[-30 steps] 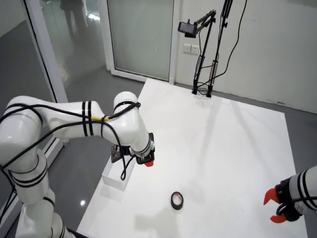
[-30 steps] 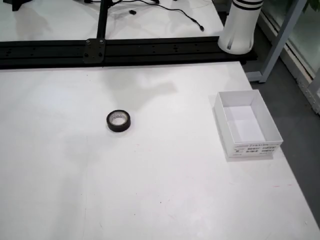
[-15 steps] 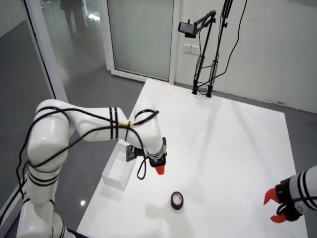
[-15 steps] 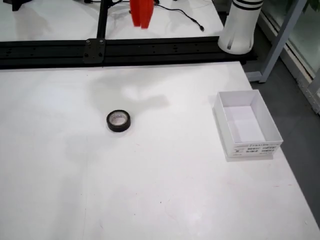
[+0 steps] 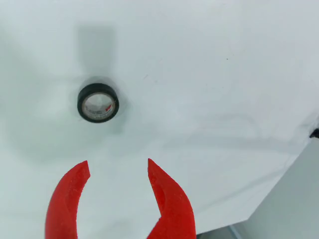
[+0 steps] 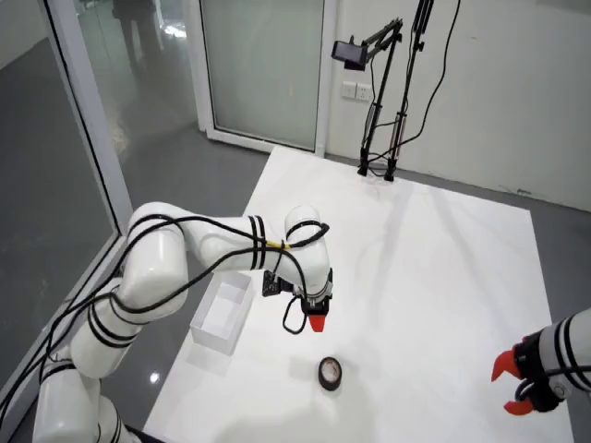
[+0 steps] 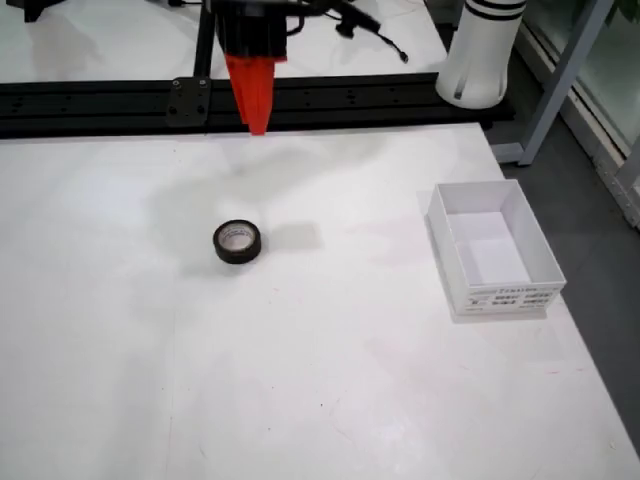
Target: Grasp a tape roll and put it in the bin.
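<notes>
A black tape roll [image 5: 98, 103] with a pale core lies flat on the white table, ahead of my red fingers in the view that rides on the gripper. My gripper [image 5: 118, 164] is open with nothing between its fingers. In the view from the side, the gripper [image 6: 317, 323] hangs above the table, a short way up and left of the roll [image 6: 330, 372]. The white bin [image 6: 222, 312] sits at the table's left edge there. The front view shows the gripper [image 7: 257, 125] raised behind the roll [image 7: 237, 242], with the open bin [image 7: 493, 250] far to the right.
A second arm with a red gripper [image 6: 512, 383] stands at the lower right of the side view. A black rail [image 7: 120, 100] runs along the table's back edge in the front view. The table edge [image 5: 279, 184] shows at the right of the gripper view.
</notes>
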{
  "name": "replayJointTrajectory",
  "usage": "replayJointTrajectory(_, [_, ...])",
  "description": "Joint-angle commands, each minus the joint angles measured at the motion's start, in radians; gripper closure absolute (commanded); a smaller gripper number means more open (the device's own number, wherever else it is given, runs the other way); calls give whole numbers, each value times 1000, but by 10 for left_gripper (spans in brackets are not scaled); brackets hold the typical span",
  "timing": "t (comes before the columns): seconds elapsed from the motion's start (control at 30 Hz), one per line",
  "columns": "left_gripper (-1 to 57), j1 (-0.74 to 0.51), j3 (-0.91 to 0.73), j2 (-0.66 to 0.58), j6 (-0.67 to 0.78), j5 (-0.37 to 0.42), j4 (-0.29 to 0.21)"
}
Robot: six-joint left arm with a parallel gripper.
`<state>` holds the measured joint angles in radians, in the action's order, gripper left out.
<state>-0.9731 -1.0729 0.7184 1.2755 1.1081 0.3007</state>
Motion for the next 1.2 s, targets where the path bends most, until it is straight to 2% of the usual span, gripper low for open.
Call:
replayJointTrajectory(0.03, [308, 39, 57, 141, 45, -25, -26])
replayJointTrajectory(0.3, [308, 22, 125, 245, 153, -34, -46])
replayJointTrajectory(0.5, [308, 20, 160, 319, 180, -37, -71])
replayJointTrajectory(0.93, [312, 22, 165, 369, 194, -57, -66])
replayJointTrajectory(1.2, [314, 25, 238, 441, 196, -59, -64])
